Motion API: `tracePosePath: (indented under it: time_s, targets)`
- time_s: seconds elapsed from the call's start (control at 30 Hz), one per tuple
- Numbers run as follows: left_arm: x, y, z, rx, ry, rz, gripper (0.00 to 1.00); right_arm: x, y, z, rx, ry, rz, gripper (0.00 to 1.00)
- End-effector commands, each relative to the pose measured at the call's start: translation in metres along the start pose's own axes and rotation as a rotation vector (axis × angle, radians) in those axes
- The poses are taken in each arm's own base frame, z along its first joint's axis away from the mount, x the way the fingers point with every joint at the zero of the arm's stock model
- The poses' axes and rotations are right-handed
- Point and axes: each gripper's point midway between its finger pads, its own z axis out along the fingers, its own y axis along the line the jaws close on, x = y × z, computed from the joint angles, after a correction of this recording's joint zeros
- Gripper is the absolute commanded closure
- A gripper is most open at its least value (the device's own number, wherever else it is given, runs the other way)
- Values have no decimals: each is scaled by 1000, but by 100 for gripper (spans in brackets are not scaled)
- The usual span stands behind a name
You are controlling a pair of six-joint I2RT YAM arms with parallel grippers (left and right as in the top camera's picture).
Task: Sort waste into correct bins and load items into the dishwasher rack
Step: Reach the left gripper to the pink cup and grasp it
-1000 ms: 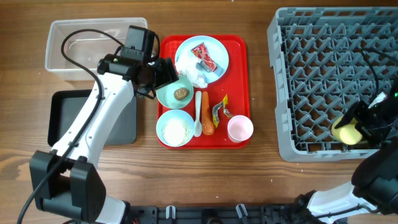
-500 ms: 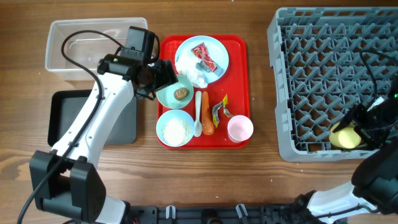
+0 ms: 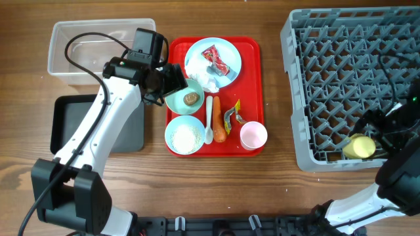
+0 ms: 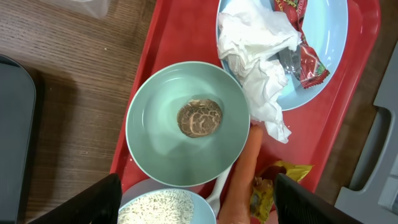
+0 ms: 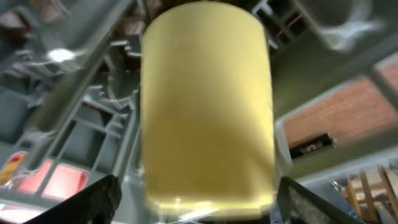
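The yellow cup fills the middle, blurred, among the grey bars of the dishwasher rack. The right gripper shows its fingertips at 7 and 5 o'clock, spread either side of the cup, seemingly just clear. The wooden surface shows at 3 o'clock.

Yellow cup has sunk into the rack.

The yellow cup is blurred; the dishwasher rack runs off-frame.
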Motion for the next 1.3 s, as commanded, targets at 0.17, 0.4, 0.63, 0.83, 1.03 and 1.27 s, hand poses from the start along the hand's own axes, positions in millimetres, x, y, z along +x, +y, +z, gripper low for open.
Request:
tracePosePath:
  time_s: [0.17,0.4,0.63,0.83,1.03,1.27]
  targets:
    - [3,3,4,-21,6,17,23,-17,31,-95,-152,-295,-120,15]
    - [57,-66,5,208,113,497,25,46,78,-163,-299,-587,-446,14]
    - [137,-115,28,193,172,756,22,70,94,-189,-310,-747,-546,8]
    - [184,-124,80,161,278,812,29,67,95,-189,-309,-747,-547,8]
    - [181,-115,94,94,267,766,85,68,95,-189,-309,-745,-545,8]
    - [132,-130,34,158,194,663,96,75,103,-189,-365,-724,-565,8]
